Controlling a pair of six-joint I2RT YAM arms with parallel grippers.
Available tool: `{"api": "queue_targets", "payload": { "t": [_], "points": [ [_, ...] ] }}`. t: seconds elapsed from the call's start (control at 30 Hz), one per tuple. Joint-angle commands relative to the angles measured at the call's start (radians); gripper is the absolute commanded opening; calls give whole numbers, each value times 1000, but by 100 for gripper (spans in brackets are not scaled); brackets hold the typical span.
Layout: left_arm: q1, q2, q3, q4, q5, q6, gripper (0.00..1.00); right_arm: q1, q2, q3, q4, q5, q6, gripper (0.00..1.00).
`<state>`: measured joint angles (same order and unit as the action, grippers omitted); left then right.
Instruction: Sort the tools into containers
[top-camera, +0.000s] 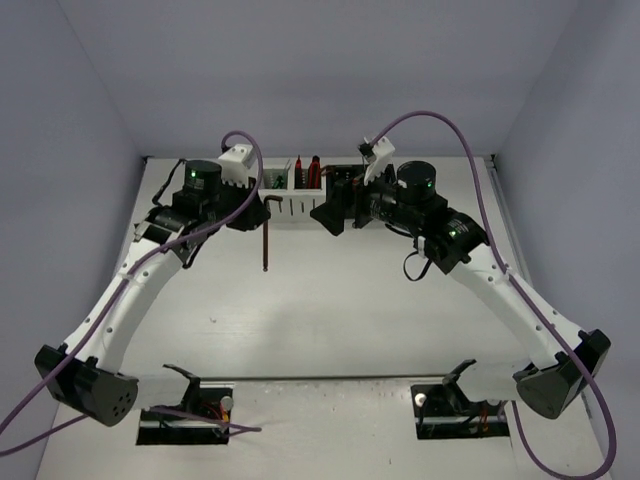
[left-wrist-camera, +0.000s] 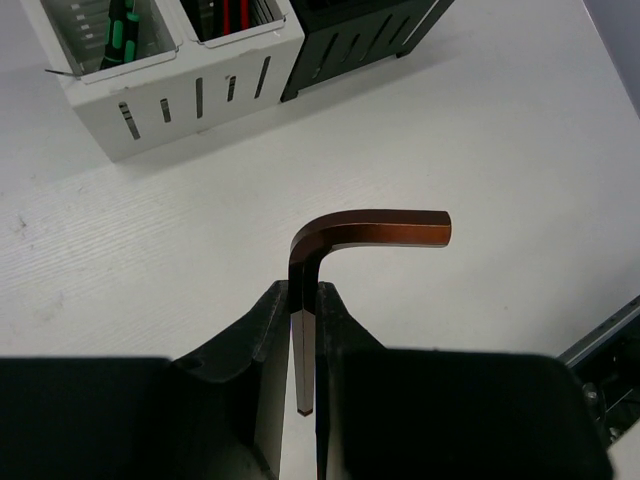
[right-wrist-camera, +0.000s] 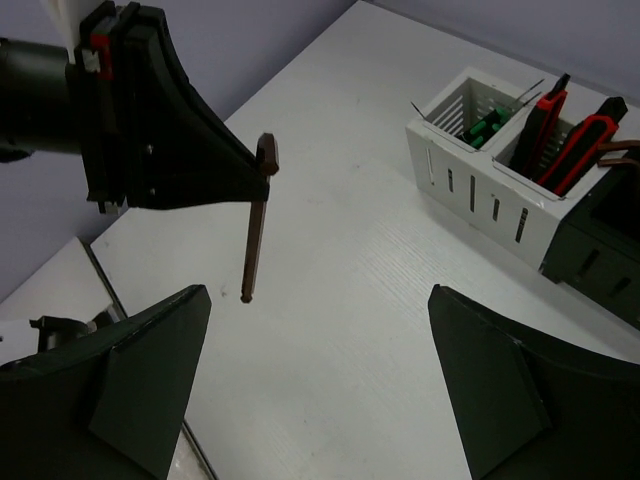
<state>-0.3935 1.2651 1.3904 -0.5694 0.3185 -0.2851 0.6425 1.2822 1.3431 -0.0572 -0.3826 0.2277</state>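
Note:
My left gripper (top-camera: 260, 204) is shut on a dark brown L-shaped hex key (top-camera: 265, 240), which hangs down above the table just in front of the white container (top-camera: 287, 207). In the left wrist view the key's bent end (left-wrist-camera: 372, 228) sticks out past the gripper (left-wrist-camera: 302, 300). My right gripper (top-camera: 338, 208) is open and empty, in front of the black container (top-camera: 345, 180). Its wrist view shows the gripper (right-wrist-camera: 320, 340), the hex key (right-wrist-camera: 254, 232), the white container (right-wrist-camera: 480, 190) with green screwdrivers (right-wrist-camera: 485, 125) and red-handled pliers (right-wrist-camera: 572, 145), and the black container (right-wrist-camera: 600, 262).
The two containers stand side by side at the table's far edge (left-wrist-camera: 170, 85), the black one (left-wrist-camera: 350, 40) on the right. Purple cables (top-camera: 430, 125) arch over both arms. Walls close in the table on three sides.

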Motion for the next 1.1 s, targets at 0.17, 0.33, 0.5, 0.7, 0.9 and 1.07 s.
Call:
{"api": "queue_targets", "payload": {
  "t": [0.17,0.33,0.5,0.7,0.9,1.07],
  "points": [
    [-117,-81,27,115,-109,83,0,63,120,149,65,23,99,85],
    [-142,-76,27,116,-137,99,0,83,164,202,66,34,118,81],
    [-152,-68,35,118,-143,106,0,86,191,215,67,39,122,77],
    [-168,-67,42,121,-153,119,0,91,222,222,69,42,120,63],
    [-176,-67,39,121,-159,122,0,94,249,240,71,42,110,46],
    [-192,-58,41,121,-171,125,0,94,262,248,74,30,102,29]
  ]
}}
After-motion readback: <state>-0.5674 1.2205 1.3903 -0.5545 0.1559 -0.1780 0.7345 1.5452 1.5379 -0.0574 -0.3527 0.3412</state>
